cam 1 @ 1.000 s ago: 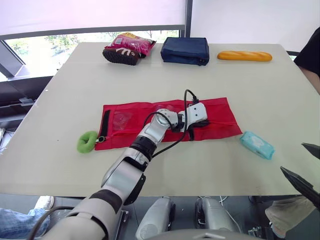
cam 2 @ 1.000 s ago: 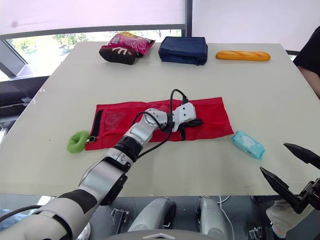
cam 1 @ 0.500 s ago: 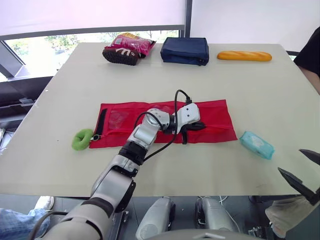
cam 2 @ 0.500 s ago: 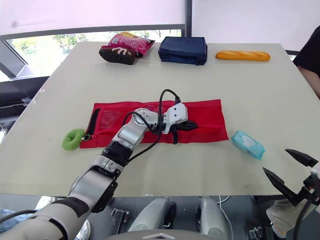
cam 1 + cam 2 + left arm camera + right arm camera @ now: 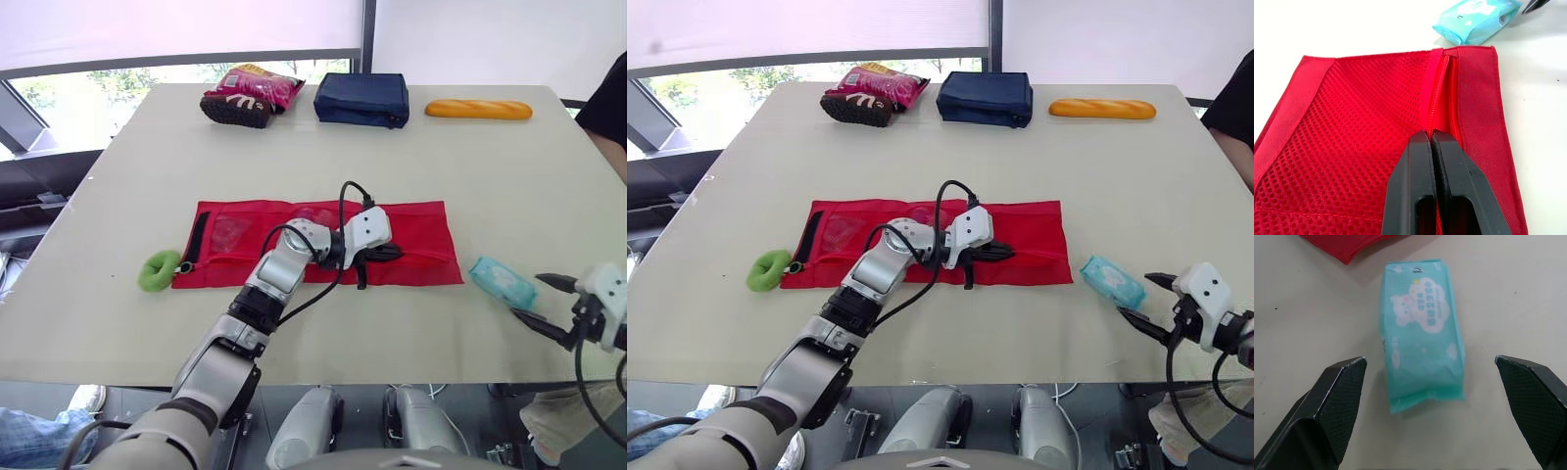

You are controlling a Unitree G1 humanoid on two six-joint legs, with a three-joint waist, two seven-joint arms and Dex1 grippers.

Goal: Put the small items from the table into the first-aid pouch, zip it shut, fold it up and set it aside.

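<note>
The red first-aid pouch lies flat and unfolded mid-table. My left gripper rests on its mesh pocket and is shut on the zipper, which gapes open beyond the fingertips. A teal wipes pack lies just off the pouch's right end. My right gripper is open at table height in front of that pack, not touching it; the pack lies beyond and between its two fingers. A green roll touches the pouch's left end.
Along the far edge lie a pink snack bag, a navy pouch and a bread loaf. A person's dark sleeve shows at the right edge. The table's near edge runs just below my right gripper.
My right gripper came down from the lower right corner to the wipes pack. My left gripper drew leftward, and the pouch and green roll slid left with it.
</note>
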